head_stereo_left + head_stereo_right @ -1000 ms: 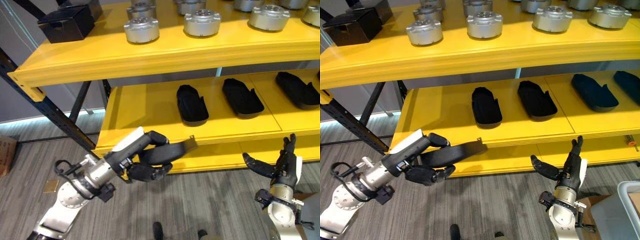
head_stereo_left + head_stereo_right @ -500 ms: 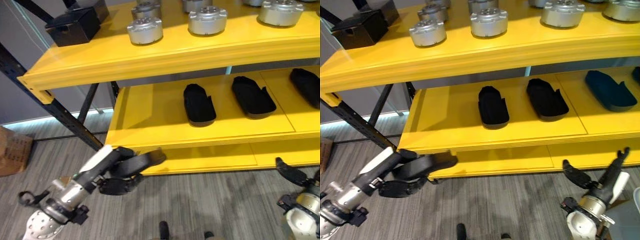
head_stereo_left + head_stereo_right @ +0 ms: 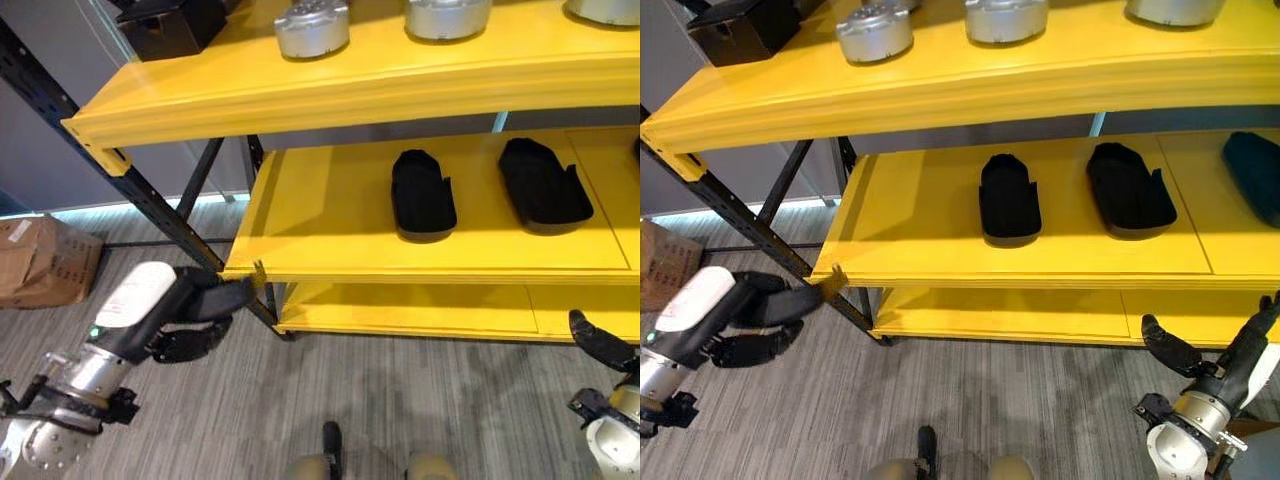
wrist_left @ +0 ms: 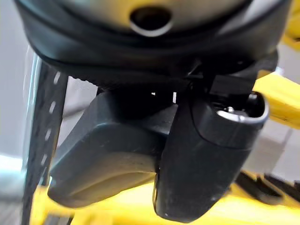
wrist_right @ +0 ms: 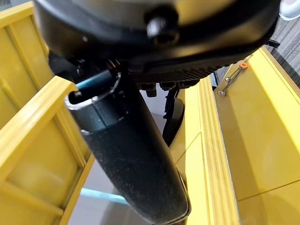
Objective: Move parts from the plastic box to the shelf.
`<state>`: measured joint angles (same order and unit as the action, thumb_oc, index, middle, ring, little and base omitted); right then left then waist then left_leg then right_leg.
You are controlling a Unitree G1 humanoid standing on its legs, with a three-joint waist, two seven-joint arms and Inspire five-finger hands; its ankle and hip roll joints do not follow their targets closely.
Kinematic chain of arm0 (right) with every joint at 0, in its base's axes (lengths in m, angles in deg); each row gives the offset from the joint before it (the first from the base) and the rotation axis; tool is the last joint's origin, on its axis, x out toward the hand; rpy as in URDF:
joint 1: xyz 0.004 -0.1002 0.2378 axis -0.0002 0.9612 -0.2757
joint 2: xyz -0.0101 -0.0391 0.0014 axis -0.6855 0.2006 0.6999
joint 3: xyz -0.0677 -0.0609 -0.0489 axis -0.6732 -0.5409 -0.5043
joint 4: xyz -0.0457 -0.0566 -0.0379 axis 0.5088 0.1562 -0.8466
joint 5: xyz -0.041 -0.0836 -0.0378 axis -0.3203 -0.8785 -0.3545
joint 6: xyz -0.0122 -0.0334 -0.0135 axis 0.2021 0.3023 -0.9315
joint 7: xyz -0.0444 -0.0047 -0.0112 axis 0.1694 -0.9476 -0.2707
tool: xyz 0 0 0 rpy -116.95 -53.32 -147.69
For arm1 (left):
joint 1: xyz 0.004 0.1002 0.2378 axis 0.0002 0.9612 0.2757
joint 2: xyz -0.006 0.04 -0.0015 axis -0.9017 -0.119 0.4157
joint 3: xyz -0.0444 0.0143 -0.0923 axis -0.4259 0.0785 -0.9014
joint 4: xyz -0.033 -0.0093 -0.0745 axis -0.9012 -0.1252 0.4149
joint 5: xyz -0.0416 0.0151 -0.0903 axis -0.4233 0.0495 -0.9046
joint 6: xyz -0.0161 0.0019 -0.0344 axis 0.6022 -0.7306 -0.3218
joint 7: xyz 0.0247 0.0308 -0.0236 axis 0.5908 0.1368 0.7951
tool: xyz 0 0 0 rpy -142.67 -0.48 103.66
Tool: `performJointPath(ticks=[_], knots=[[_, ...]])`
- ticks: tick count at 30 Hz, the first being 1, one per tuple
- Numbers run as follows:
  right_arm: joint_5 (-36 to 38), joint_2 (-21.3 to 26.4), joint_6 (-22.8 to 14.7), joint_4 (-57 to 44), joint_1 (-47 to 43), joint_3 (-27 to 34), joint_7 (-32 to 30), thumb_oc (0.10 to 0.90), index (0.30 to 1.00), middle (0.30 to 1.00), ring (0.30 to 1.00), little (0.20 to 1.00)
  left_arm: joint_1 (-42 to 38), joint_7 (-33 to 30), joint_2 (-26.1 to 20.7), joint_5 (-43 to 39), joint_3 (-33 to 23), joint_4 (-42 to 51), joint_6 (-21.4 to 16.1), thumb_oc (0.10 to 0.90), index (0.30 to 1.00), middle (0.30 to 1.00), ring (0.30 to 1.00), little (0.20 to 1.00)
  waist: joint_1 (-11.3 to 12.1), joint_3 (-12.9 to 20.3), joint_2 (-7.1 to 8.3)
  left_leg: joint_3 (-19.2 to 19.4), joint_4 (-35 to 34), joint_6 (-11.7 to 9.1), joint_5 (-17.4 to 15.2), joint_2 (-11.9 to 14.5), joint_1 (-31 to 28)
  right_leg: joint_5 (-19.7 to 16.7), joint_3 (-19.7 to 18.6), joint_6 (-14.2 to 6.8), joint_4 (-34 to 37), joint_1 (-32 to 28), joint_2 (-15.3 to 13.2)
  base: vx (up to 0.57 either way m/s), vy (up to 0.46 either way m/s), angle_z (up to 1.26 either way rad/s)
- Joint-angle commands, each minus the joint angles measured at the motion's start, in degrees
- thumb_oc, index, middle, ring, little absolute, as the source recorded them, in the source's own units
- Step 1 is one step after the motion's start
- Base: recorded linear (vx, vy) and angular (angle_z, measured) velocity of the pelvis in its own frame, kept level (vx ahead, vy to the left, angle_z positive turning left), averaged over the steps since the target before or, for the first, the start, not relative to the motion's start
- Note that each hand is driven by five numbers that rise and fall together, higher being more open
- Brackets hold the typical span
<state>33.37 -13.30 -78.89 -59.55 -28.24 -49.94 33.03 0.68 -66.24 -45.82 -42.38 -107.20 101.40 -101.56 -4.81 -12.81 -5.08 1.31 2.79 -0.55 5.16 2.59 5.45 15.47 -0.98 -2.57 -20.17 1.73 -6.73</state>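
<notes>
My left hand point(image 3: 178, 318) is shut on a flat black part point(image 3: 226, 296), fingers curled over it and thumb beneath. The part's tip reaches the front left corner of the yellow shelf's point(image 3: 330, 262) middle board. Up close in the left wrist view, the black part point(image 4: 105, 161) lies beside my thumb point(image 4: 206, 159). Three more black parts point(image 3: 423, 195) point(image 3: 543, 182) lie on that board. My right hand point(image 3: 1230, 352) hangs low at the right, open and holding nothing; its straight fingers point(image 5: 136, 159) point along the shelf.
Silver round parts point(image 3: 312, 24) and a black box point(image 3: 176, 22) stand on the upper board. A dark diagonal shelf brace point(image 3: 120, 170) runs down at the left. A cardboard box point(image 3: 42, 262) sits on the floor to the left.
The view has shifted. My left hand with the black part has moved left, from before the shelf's middle to its left front corner. My right hand has moved further right.
</notes>
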Motion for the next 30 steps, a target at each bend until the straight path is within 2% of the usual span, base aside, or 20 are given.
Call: performJointPath(ticks=[1,3,5,8,9,11,12,15,17,18,19,20,21,23,24,26,27,29,30], knots=[[-1.34,4.28,-8.23,-2.57,-3.76,3.59,-0.77,0.9,1.0,1.0,1.0,1.0,-7.58,-9.62,2.58,-2.12,-6.91,0.86,-2.96,0.4,0.3,0.3,0.3,0.3,-2.49,1.3,1.96,-1.4,-3.04,-3.75,1.06,5.21,-2.2,-9.93,-2.27,0.05,14.71,-3.7,3.07,0.19,0.293,-0.08],[-0.9,4.29,-8.57,-2.21,-3.97,3.95,-0.67,0.9,1.0,1.0,1.0,1.0,-9.03,-10.61,3.14,-1.6,-5.92,0.35,-3.52,0.4,0.3,0.3,0.3,0.3,-2.61,1.04,2.21,-1.8,-4.41,-4.57,2.56,6.38,-1.37,-9.83,-2.94,-0.14,15.02,-4.45,2.59,0.16,0.262,-0.04],[-1.51,4.12,-8.69,-1.48,-4.52,4.17,-0.67,0.9,1.0,1.0,1.0,1.0,-11.33,-13.24,4.3,3.09,-4.96,0.57,-3.81,0.4,0.3,0.3,0.3,0.3,-2.7,0.95,2.0,-2.82,-4.48,-4.54,0.81,5.67,-1.14,-9.84,-4.11,-1.07,15.19,-5.07,1.47,0.18,0.34,-0.31],[-1.85,3.42,-8.37,-1.57,-4.97,3.34,-1.37,0.9,1.0,1.0,1.0,1.0,-12.8,-17.21,4.13,7.94,-3.95,0.33,-4.52,0.4,0.3,0.3,0.3,0.3,-3.04,0.96,1.41,-1.94,-4.03,-4.21,-0.95,4.6,-2.32,-10.43,-4.26,-2.24,14.82,-4.38,0.42,0.13,0.355,-0.76],[-2.24,2.3,-8.66,-1.32,-5.36,2.49,-1.8,0.9,1.0,1.0,1.0,1.0,-14.81,-16.39,3.7,6.1,-3.0,0.32,-6.35,0.4,0.3,0.3,0.3,0.3,-3.47,1.42,1.52,-0.72,-3.6,-3.78,-3.0,3.47,-3.51,-10.62,-3.65,-3.23,14.76,-4.47,-0.97,0.13,0.358,-0.66],[-3.43,0.94,-8.4,-1.4,-5.99,1.49,-2.94,0.9,1.0,1.0,1.0,1.0,-16.79,-15.27,3.49,7.9,-1.7,1.41,-7.22,0.4,0.3,0.3,0.3,0.3,-3.66,1.82,1.94,0.47,-3.32,-2.91,-4.6,2.27,-4.56,-11.39,-2.87,-4.29,14.81,-4.41,-2.4,0.17,0.405,-0.06],[-4.22,0.1,-6.65,-2.2,-7.3,0.32,-4.68,0.9,1.0,1.0,1.0,1.0,-19.78,-14.52,3.65,10.82,0.82,2.79,-5.48,0.4,0.3,0.3,0.3,0.3,-3.46,2.09,2.25,1.25,-2.86,-1.53,-5.92,0.86,-5.38,-11.85,-1.69,-4.95,14.3,-4.14,-3.61,0.13,0.363,0.01],[-3.65,-0.53,-5.3,-2.96,-8.59,-0.51,-4.74,0.9,1.0,1.0,1.0,1.0,-22.23,-15.86,2.51,13.13,3.04,3.2,-3.15,0.4,0.3,0.3,0.3,0.3,-3.37,2.2,2.19,2.61,-2.59,-0.29,-7.03,-0.07,-6.34,-12.15,0.45,-5.2,12.61,-3.04,-4.77,0.1,0.333,-0.04],[-4.45,-0.83,-4.88,-3.41,-8.85,-0.6,-4.44,0.9,1.0,1.0,1.0,1.0,-22.48,-16.03,2.06,11.87,3.2,3.04,-3.24,0.4,0.3,0.3,0.3,0.3,-3.13,2.29,2.12,3.65,-2.69,0.09,-7.39,-0.29,-6.77,-12.46,1.56,-5.29,12.07,-2.5,-5.28,0.07,0.275,-0.32],[-5.22,-1.24,-4.13,-3.82,-9.16,-0.84,-4.33,0.9,1.0,1.0,1.0,1.0,-21.99,-15.7,2.26,10.33,3.05,3.04,-4.6,0.4,0.3,0.3,0.3,0.3,-2.9,2.42,2.03,5.12,-2.82,0.52,-7.88,-0.47,-7.34,-13.01,3.43,-5.27,11.76,-2.2,-5.87,0.05,0.16,-0.54],[-5.35,-1.32,-3.95,-4.0,-9.13,-0.93,-4.39,0.9,1.0,1.0,1.0,1.0,-21.82,-15.48,2.21,10.05,2.81,3.06,-4.75,0.4,0.3,0.3,0.3,0.3,-2.79,2.41,2.07,5.32,-2.87,0.58,-7.96,-0.49,-7.46,-13.08,3.26,-5.33,11.85,-2.23,-5.87,0.08,0.239,-0.41],[-5.66,-1.53,-3.38,-4.21,-9.36,-1.09,-4.25,0.9,1.0,1.0,1.0,1.0,-21.42,-15.0,2.58,10.13,2.86,3.37,-5.25,0.4,0.3,0.3,0.3,0.3,-2.62,2.44,2.12,6.43,-2.99,0.83,-8.17,-0.54,-7.82,-13.46,4.65,-5.43,11.8,-2.14,-6.17,0.06,0.181,-0.16],[-5.87,-1.74,-2.45,-4.62,-9.86,-1.48,-3.84,0.9,1.0,1.0,1.0,1.0,-20.5,-14.47,3.31,10.13,2.81,3.85,-5.19,0.4,0.3,0.3,0.3,0.3,-2.05,2.52,2.34,8.93,-3.14,1.0,-8.47,-0.59,-8.35,-14.25,7.61,-5.64,12.01,-2.23,-6.85,0.07,0.22,-0.04],[-5.67,-1.76,-1.76,-4.88,-10.38,-1.93,-3.45,0.9,1.0,1.0,1.0,1.0,-19.85,-14.43,3.82,10.41,3.02,4.19,-4.75,0.4,0.3,0.3,0.3,0.3,-1.45,2.56,2.51,11.09,-3.44,1.11,-8.61,-0.47,-8.91,-14.95,9.81,-5.87,12.16,-2.25,-7.44,0.03,0.16,-0.5],[-5.56,-1.42,-1.08,-5.05,-11.22,-2.39,-3.0,0.9,1.0,1.0,1.0,1.0,-19.02,-14.55,4.74,9.6,3.54,4.82,-4.41,0.4,0.3,0.3,0.3,0.3,-0.6,2.71,2.89,14.28,-3.57,1.24,-8.85,-0.16,-9.33,-15.68,14.03,-6.13,12.19,-2.15,-8.4,0.01,0.147,-0.86],[-5.98,-0.96,0.42,-5.15,-12.42,-3.31,-3.57,0.9,1.0,1.0,1.0,1.0,-18.13,-15.7,6.67,8.87,3.96,5.25,-4.57,0.4,0.3,0.3,0.3,0.3,0.12,2.53,3.26,16.71,-4.1,1.56,-9.19,-0.03,-10.14,-15.27,15.99,-6.4,11.92,-1.99,-7.57,0.03,0.147,-0.91],[-5.53,-0.79,0.54,-5.07,-11.93,-3.32,-4.33,0.9,1.0,1.0,1.0,1.0,-19.77,-15.32,7.08,7.9,5.22,4.98,-3.91,0.4,0.3,0.3,0.3,0.3,-1.14,2.49,3.66,15.75,-4.36,1.96,-9.4,-0.75,-10.28,-14.62,12.85,-6.38,12.86,-1.52,-4.79,0.07,0.103,-0.85],[-5.77,-0.89,0.07,-4.88,-10.96,-2.97,-4.49,0.9,1.0,1.0,1.0,1.0,-21.82,-14.79,7.59,6.09,6.73,4.67,-2.96,0.4,0.3,0.3,0.3,0.3,-2.21,2.72,4.03,15.08,-4.48,2.15,-9.25,-1.35,-10.17,-14.81,10.08,-6.01,14.46,-1.21,-2.2,0.08,0.063,-0.09],[-5.86,-0.87,-1.09,-4.15,-9.66,-3.02,-4.14,0.9,1.0,1.0,1.0,1.0,-24.37,-14.93,8.58,6.1,9.12,4.06,-0.91,0.4,0.3,0.3,0.3,0.3,-4.14,3.11,4.82,14.62,-4.62,2.46,-9.76,-2.46,-10.57,-15.15,7.62,-5.6,16.51,-1.08,0.03,0.06,0.057,0.23]])
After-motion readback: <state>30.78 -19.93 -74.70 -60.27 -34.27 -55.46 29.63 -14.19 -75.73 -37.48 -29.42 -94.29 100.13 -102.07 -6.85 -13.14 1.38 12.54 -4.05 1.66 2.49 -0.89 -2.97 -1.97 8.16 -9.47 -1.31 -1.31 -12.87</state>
